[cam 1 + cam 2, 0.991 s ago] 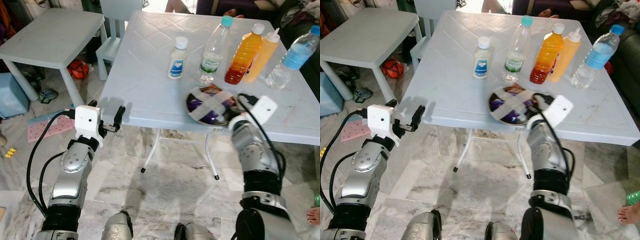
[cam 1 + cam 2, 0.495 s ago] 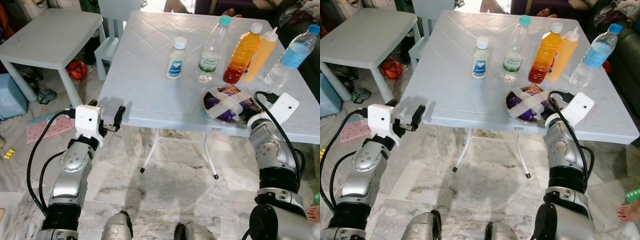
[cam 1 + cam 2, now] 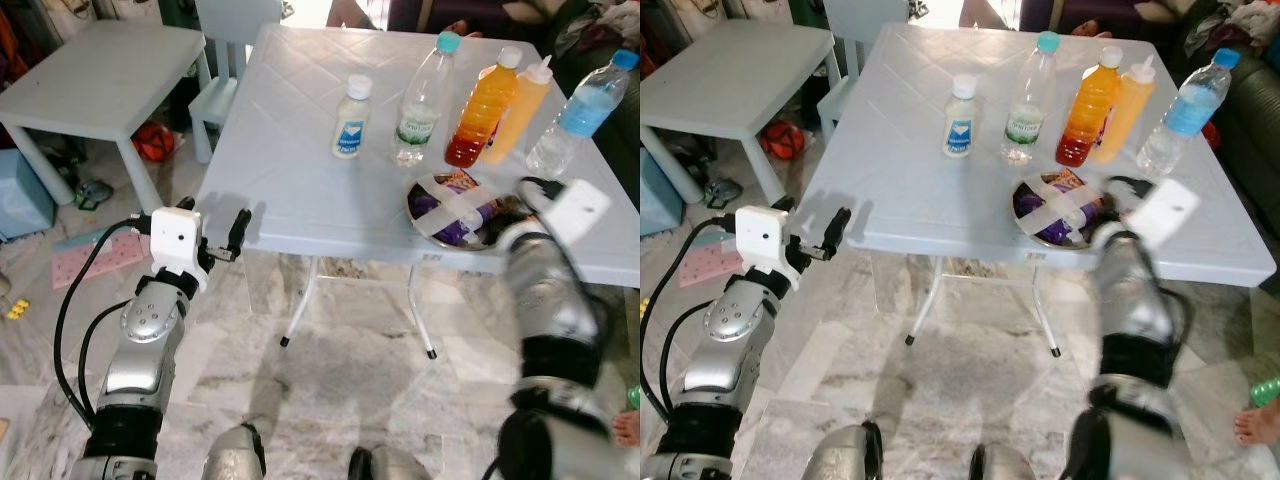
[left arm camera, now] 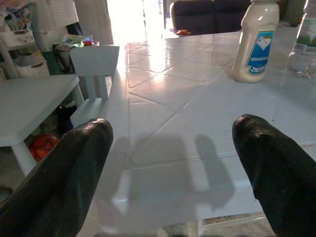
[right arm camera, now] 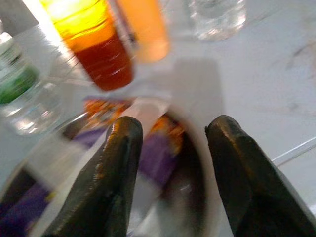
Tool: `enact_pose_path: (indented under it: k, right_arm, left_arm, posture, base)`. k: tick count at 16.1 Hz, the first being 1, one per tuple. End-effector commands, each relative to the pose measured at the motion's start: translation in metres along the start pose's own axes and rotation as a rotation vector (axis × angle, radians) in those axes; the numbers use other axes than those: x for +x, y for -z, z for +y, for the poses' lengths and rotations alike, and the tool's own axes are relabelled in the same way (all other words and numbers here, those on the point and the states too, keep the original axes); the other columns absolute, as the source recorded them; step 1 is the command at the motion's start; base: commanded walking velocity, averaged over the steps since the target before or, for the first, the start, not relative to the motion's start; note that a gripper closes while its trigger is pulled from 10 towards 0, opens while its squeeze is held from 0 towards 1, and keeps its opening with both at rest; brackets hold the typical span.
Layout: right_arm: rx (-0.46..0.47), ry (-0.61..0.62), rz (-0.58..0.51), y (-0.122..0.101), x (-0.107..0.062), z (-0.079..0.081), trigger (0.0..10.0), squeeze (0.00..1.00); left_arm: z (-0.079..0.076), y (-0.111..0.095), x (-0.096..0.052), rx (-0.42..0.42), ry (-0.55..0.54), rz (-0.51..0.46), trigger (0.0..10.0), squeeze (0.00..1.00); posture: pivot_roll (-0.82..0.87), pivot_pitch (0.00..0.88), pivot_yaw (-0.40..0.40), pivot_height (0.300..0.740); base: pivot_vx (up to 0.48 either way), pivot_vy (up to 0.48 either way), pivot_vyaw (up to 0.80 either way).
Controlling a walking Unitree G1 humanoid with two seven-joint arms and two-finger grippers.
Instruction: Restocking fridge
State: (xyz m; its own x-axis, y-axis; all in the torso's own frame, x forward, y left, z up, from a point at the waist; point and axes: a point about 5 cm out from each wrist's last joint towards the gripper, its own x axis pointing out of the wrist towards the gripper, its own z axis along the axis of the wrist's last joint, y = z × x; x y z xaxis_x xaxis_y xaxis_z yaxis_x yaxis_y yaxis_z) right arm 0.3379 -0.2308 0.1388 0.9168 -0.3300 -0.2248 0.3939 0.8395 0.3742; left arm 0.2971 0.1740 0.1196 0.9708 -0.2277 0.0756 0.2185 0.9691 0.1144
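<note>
A metal bowl (image 3: 432, 222) of purple packets, taped across, sits near the front edge of the white table (image 3: 300, 170). Behind it stand a small white bottle (image 3: 351, 118), a clear bottle with a teal cap (image 3: 425, 100), an orange juice bottle (image 3: 478, 110), a yellow squeeze bottle (image 3: 525, 105) and a blue-capped water bottle (image 3: 580, 115). My right gripper (image 5: 173, 123) hovers open at the bowl's right rim, its arm blurred. My left gripper (image 4: 175, 148) is open and empty, level with the table's front left corner.
To the left stand a low white table (image 3: 100, 70) and a small white chair (image 3: 225, 60). On the floor there lie an orange ball (image 3: 155, 138), a blue bin (image 3: 20, 195) and a pink mat (image 3: 95, 255). A person's foot (image 3: 628, 428) is at the right.
The bowl slid to the right along the table's front edge with my right gripper, then stayed put. The right arm is now blurred by motion. The left arm has not moved.
</note>
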Motion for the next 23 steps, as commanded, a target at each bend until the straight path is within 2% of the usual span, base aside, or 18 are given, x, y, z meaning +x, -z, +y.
enact_pose_path:
  k: [1,4,6,11,14,15,17,18,19,20,21,22,23]
  right_arm:
    - [0.010,0.005,-0.002,0.003,-0.007,0.003,10.0,1.00]
    - [0.029,0.052,0.013,0.015,-0.019,0.002,10.0,1.00]
    - [0.021,0.092,-0.014,0.014,-0.028,-0.002,10.0,1.00]
    - [-0.003,0.066,-0.086,-0.002,-0.026,0.002,10.0,1.00]
    - [0.033,0.099,-0.059,0.003,-0.030,0.002,10.0,0.97]
    - [0.025,0.109,-0.042,0.010,-0.032,0.001,10.0,0.68]
    - [0.037,0.125,-0.008,0.019,-0.035,-0.002,10.0,0.47]
    - [0.035,0.128,0.001,0.021,-0.034,-0.004,10.0,0.21]
    - [0.034,0.122,0.005,0.021,-0.032,-0.005,10.0,0.04]
    - [0.035,0.131,0.012,0.021,-0.031,-0.008,10.0,0.00]
    - [0.052,0.145,0.030,0.024,-0.030,-0.012,8.5,0.00]
    - [0.054,0.146,0.033,0.024,-0.029,-0.013,8.5,0.00]
    - [0.050,0.147,0.047,0.026,-0.027,-0.016,2.2,0.00]
  left_arm:
    - [0.001,0.001,0.000,0.009,0.008,0.007,10.0,0.00]
    - [-0.001,0.002,0.000,0.006,0.010,0.008,10.0,0.00]
    - [0.000,0.002,0.000,0.004,0.009,0.009,10.0,0.00]
    - [-0.002,0.002,0.002,0.000,0.010,0.004,10.0,0.00]
    - [0.000,0.002,0.002,0.004,0.006,0.004,10.0,0.00]
    - [0.000,0.002,0.002,0.004,0.006,0.003,10.0,0.00]
    - [-0.001,0.002,0.002,0.002,0.008,0.002,10.0,0.00]
    - [-0.001,0.002,0.002,0.001,0.009,0.002,10.0,0.00]
    - [-0.001,0.002,0.002,0.001,0.010,0.002,10.0,0.00]
    - [-0.001,0.002,0.003,0.001,0.011,0.002,10.0,0.00]
    - [-0.001,0.002,0.003,0.002,0.012,0.001,10.0,0.00]
    - [-0.001,0.002,0.003,0.002,0.012,0.001,10.0,0.00]
    - [-0.001,0.002,0.003,0.002,0.012,0.001,10.0,0.00]
  posture:
    - [0.02,0.076,-0.025,0.740]
    - [0.02,0.077,-0.024,0.740]
    - [0.02,0.078,-0.027,0.740]
    - [0.01,0.074,-0.027,0.740]
    - [0.02,0.074,-0.027,0.740]
    - [0.02,0.073,-0.029,0.740]
    - [0.02,0.073,-0.028,0.740]
    - [0.02,0.073,-0.028,0.740]
    - [0.01,0.075,-0.026,0.740]
    - [0.01,0.075,-0.026,0.740]
    - [0.02,0.076,-0.025,0.740]
    - [0.02,0.076,-0.025,0.740]
    - [0.02,0.078,-0.024,0.740]
  base:
    - [0.000,0.000,0.00]
    - [0.000,0.000,0.00]
    - [0.000,0.000,0.00]
    - [0.000,0.000,0.00]
    - [0.000,0.000,0.00]
    - [0.000,0.000,0.00]
    - [0.000,0.000,0.00]
    - [0.000,0.000,0.00]
    - [0.000,0.000,0.00]
    - [0.000,0.000,0.00]
    - [0.000,0.000,0.00]
    - [0.000,0.000,0.00]
    - [0.000,0.000,0.00]
